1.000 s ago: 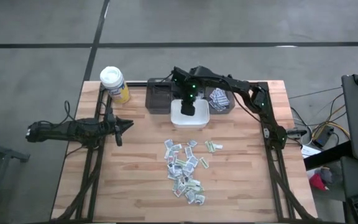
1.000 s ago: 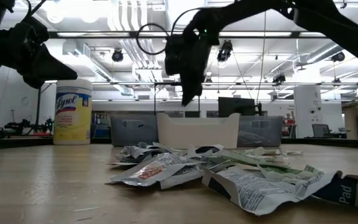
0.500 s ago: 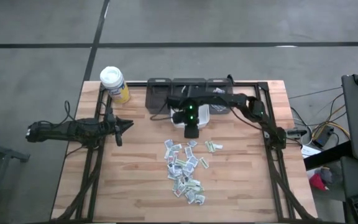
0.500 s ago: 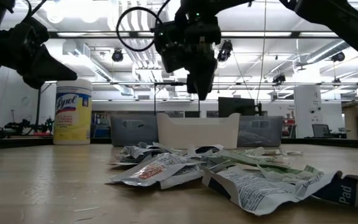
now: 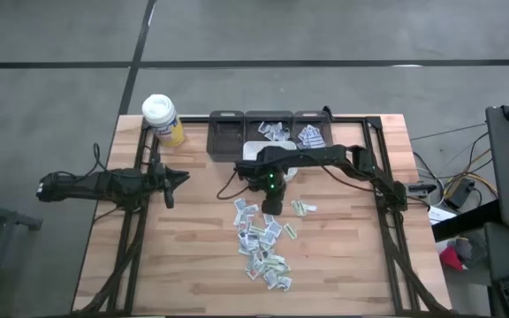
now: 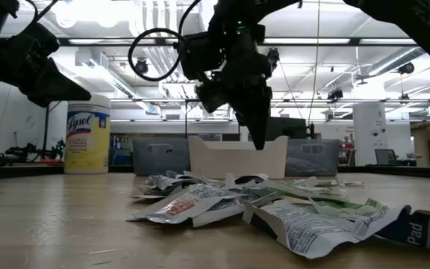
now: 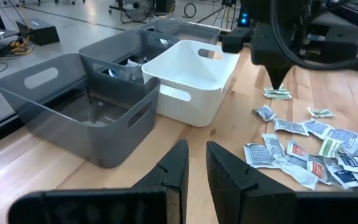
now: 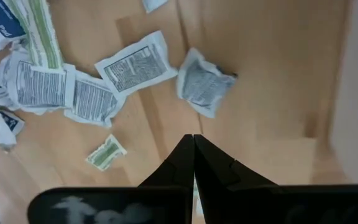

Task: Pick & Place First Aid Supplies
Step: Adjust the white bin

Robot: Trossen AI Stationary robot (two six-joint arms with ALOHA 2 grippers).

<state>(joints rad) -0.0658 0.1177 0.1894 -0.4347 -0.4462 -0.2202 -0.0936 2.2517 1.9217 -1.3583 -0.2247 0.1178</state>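
Right wrist view shows the right gripper (image 8: 193, 144) with its fingers pressed together and nothing between them, pointing down at bare wood just short of a crumpled packet (image 8: 205, 89). A second ago this gripper hung over the white bin (image 5: 277, 157); it has since swung out and come down to the far edge of the packets (image 5: 265, 240), so I judge a drop is finished and the next pick is starting. The fingers must part before they can take anything. Some packets already lie in the grey bins (image 5: 270, 129) behind. The left gripper (image 5: 174, 178) waits off to the side, fingers a little apart, holding nothing, unmoved over that second.
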